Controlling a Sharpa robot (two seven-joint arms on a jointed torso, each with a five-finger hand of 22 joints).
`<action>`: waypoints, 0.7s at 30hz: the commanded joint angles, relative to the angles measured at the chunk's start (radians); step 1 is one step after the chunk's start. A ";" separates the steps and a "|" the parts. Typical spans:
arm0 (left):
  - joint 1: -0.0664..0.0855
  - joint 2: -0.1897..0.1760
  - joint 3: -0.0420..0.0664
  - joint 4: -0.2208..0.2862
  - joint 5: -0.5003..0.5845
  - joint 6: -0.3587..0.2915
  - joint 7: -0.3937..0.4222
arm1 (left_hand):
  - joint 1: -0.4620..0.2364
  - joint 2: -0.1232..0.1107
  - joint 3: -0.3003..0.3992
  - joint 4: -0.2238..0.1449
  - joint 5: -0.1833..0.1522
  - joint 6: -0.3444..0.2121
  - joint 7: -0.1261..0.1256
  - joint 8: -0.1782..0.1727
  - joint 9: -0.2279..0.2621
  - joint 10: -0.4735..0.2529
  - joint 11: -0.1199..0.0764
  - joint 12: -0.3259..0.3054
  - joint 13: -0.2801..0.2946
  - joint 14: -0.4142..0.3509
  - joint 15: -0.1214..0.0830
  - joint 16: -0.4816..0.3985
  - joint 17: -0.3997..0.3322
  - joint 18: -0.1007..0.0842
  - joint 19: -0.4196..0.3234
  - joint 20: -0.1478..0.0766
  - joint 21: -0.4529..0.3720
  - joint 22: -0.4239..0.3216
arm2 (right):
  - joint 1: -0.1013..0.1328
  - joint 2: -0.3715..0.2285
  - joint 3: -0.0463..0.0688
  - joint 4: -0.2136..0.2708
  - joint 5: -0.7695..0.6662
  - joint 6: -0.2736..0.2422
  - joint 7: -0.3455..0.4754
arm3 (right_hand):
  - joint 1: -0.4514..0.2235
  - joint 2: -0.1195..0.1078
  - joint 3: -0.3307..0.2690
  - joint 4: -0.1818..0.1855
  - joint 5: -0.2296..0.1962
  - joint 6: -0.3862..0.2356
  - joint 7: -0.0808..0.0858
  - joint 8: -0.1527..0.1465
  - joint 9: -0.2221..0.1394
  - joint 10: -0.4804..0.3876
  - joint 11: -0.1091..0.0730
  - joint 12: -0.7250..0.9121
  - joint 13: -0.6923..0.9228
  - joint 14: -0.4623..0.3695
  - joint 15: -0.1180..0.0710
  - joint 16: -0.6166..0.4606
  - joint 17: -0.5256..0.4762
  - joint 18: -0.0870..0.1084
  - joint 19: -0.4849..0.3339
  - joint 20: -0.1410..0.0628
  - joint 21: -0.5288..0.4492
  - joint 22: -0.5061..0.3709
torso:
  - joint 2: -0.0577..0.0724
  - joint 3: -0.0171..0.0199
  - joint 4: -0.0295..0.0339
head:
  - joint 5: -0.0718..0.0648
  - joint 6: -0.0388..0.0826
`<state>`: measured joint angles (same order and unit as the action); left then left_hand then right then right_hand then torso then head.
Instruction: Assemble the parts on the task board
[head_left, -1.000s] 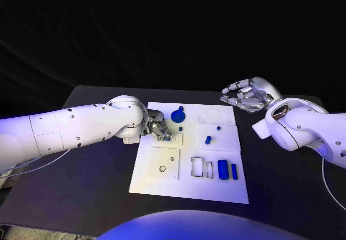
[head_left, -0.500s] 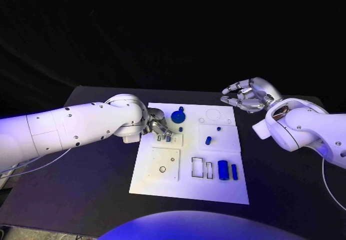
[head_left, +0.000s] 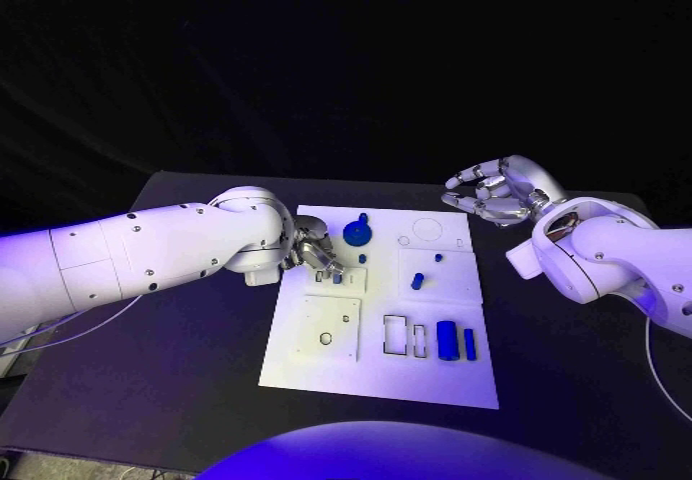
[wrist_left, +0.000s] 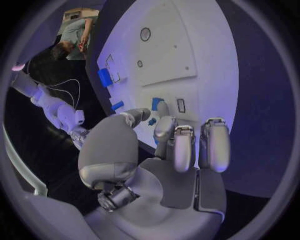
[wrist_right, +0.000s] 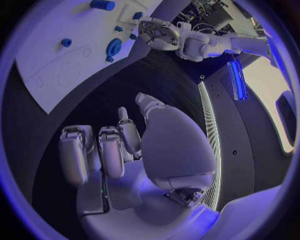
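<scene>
Head view first: the white board (head_left: 378, 370) lies in the middle of the black desk (head_left: 173, 380). The left robot hand (head_left: 317, 256) reaches over the board's left edge, its fingertips open just over a small blue piece (head_left: 338, 279) that stands in a small white plate. A round blue disc (head_left: 355, 235) sits on the board just beyond that hand, a short blue peg (head_left: 417, 281) stands near the middle of the board, and a blue block (head_left: 447, 340) with a thinner blue bar (head_left: 469, 343) just beside it lies toward the near right. The right robot hand (head_left: 498, 190) hovers off the board's far right corner, fingers curled in and holding nothing. Left wrist view: the left robot hand (wrist_left: 169, 150) has its thumb and a finger open just over the small blue piece (wrist_left: 155, 104), above the board (wrist_left: 206, 60) surface beside a small rectangular slot. Right wrist view: the right robot hand (wrist_right: 125, 145) hangs over bare desk (wrist_right: 112, 95), clenched on nothing, with the board (wrist_right: 56, 55) and its round blue disc (wrist_right: 114, 48) well apart from it.
</scene>
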<state>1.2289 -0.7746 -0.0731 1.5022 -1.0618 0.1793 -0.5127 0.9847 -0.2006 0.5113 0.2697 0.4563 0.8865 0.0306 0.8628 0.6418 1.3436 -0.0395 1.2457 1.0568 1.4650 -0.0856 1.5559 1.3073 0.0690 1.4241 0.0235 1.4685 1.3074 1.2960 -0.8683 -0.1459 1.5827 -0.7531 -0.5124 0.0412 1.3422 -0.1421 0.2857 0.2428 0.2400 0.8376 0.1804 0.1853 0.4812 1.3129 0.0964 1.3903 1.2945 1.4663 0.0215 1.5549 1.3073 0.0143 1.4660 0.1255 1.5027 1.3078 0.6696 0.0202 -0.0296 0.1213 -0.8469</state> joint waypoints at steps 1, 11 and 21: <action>0.000 -0.003 0.001 0.011 0.009 0.013 0.007 | 0.010 -0.002 -0.009 0.001 0.000 -0.008 -0.003 -0.005 -0.002 -0.013 0.000 -0.008 -0.007 0.094 -0.006 -0.005 0.221 -0.017 -0.003 -0.001 -0.005 0.029 | -0.001 0.000 0.000 0.001 -0.007 0.006 0.006 | -0.008 0.001 -0.002 0.006 0.004 -0.006 0.002 0.004 -0.001 -0.005 0.002 -0.006 -0.001 0.087 0.002 -0.006 0.194 0.006 0.061 0.001 -0.006 0.210 | 0.001 -0.0002 0.0003 | -0.001 0.000; -0.001 -0.001 -0.001 0.012 -0.016 -0.019 0.008 | -0.010 -0.007 -0.059 0.023 -0.005 -0.016 0.007 -0.018 -0.012 -0.027 0.009 -0.024 -0.029 0.091 0.000 -0.011 0.210 -0.015 -0.009 0.003 -0.011 0.019 | -0.002 0.000 0.000 0.000 -0.007 0.006 0.006 | -0.008 0.001 -0.002 0.006 0.004 -0.006 0.002 0.004 -0.001 -0.005 0.002 -0.006 -0.001 0.087 0.002 -0.006 0.194 0.006 0.061 0.001 -0.006 0.210 | 0.001 0.0000 0.0000 | 0.001 -0.001; -0.006 0.010 -0.008 0.005 -0.057 -0.048 0.005 | -0.046 0.004 -0.121 0.023 -0.071 -0.069 0.029 -0.056 -0.036 -0.077 0.028 -0.070 -0.098 0.085 0.015 -0.022 0.187 -0.009 -0.028 0.014 -0.028 -0.009 | -0.003 0.001 0.000 -0.001 -0.007 0.006 0.005 | -0.008 0.001 -0.002 0.006 0.004 -0.006 0.002 0.004 -0.001 -0.005 0.002 -0.006 -0.001 0.087 0.002 -0.006 0.194 0.006 0.061 0.001 -0.006 0.210 | 0.000 0.0007 -0.0007 | 0.002 -0.004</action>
<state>1.2235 -0.7669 -0.0809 1.5061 -1.0861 0.1498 -0.5126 0.9475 -0.1980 0.3972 0.2938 0.3889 0.8234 0.0607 0.8095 0.6067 1.2723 -0.0110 1.1784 0.9628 1.4650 -0.0777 1.5404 1.3073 0.0687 1.4022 0.0376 1.4455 1.3004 1.2943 -0.8680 -0.1459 1.5822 -0.7532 -0.5124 0.0411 1.3423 -0.1421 0.2857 0.2427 0.2400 0.8376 0.1803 0.1852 0.4813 1.3129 0.0964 1.3903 1.2945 1.4663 0.0215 1.5549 1.3073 0.0144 1.4660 0.1255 1.5027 1.3075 0.6703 0.0202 -0.0301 0.1231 -0.8494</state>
